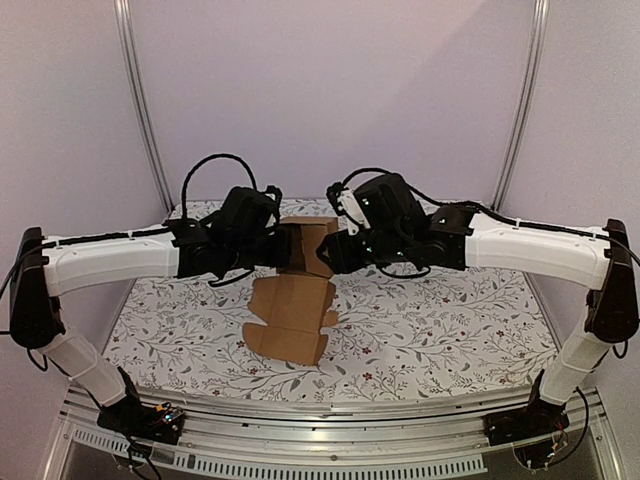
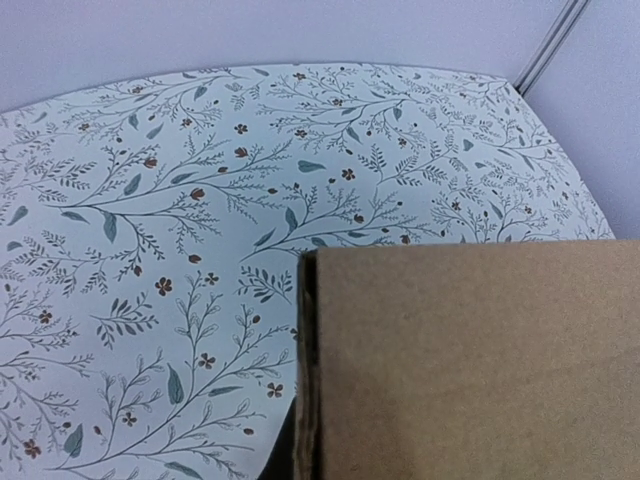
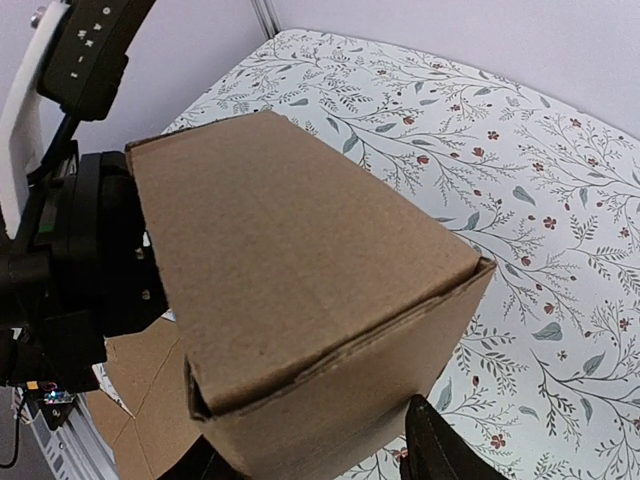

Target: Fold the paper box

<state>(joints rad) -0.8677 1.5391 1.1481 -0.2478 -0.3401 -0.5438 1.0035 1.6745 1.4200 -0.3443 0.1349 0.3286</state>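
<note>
both arms, the left arm [image 1: 100,262] and the right arm [image 1: 540,250], reach in from the near edge and meet over the middle of the flowered table [image 1: 450,320]. between them is the paper box [image 1: 305,245], its long axis running near to far: the far end is folded up into a block, and the flat unfolded end points toward the near edge and lies on the table. the left gripper [image 1: 280,248] is pinched narrow on the block's left wall, while the right gripper [image 1: 335,252] has its fingers [image 3: 440,445] spread apart at the block's right wall, and whether they press it i cannot tell.
</note>
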